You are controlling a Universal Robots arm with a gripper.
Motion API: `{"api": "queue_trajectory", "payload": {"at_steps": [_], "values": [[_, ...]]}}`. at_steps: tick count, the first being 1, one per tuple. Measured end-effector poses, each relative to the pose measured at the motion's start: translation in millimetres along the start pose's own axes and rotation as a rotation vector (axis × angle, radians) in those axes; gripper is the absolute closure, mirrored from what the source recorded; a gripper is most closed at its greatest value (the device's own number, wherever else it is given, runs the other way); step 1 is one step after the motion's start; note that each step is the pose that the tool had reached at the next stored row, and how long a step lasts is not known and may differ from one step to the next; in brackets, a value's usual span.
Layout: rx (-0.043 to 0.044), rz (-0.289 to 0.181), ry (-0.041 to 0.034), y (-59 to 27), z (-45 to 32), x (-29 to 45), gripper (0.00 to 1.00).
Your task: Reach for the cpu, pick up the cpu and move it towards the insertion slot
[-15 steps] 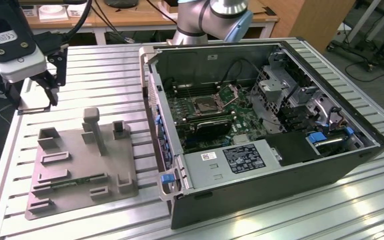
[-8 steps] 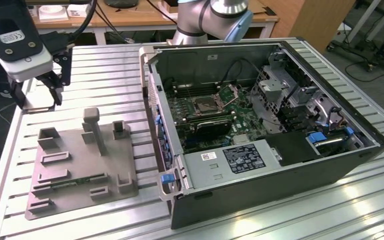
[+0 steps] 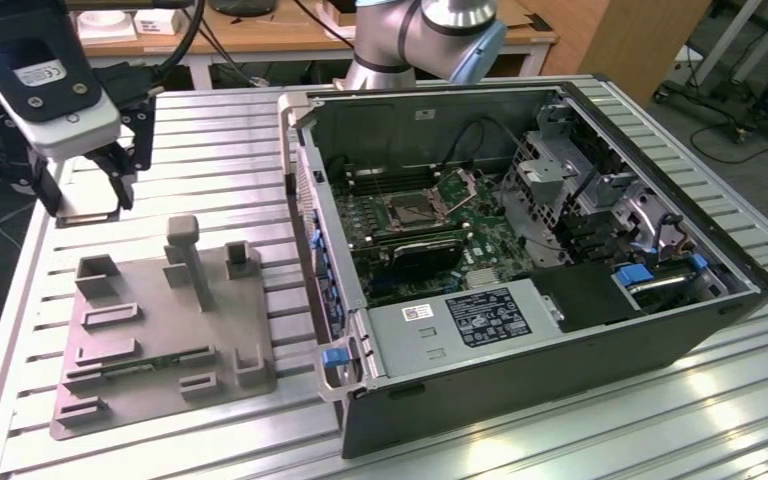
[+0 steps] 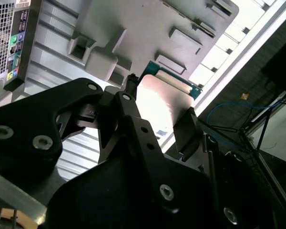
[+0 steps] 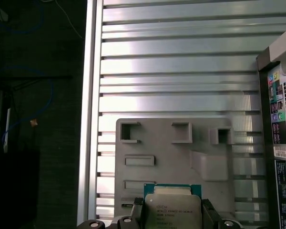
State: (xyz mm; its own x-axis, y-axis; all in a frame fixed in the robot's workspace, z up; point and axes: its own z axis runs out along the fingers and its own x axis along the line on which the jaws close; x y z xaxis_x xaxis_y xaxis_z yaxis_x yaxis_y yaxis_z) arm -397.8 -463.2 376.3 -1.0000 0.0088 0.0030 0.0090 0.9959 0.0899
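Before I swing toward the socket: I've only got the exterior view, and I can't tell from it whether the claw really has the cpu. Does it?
Observer: Yes. In the first wrist view the claw is shut on the cpu, whose metal top faces that camera.
Operator: Gripped by edges or corners?
Observer: Two opposite edges. In the second wrist view the fingers press one on each side, with the cpu spanning between them.
Operator: Is it sitting square or cocked?
Observer: It looks square. In the first wrist view its far edge runs straight across between the fingers, with a green rim showing along it.
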Motion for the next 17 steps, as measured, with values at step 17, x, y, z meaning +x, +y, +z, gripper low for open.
{"api": "queue_trajectory", "payload": {"at_steps": [17], "values": [[0.0,0.0,0.0,0.1,0.0,-15.0,0.46]]}}
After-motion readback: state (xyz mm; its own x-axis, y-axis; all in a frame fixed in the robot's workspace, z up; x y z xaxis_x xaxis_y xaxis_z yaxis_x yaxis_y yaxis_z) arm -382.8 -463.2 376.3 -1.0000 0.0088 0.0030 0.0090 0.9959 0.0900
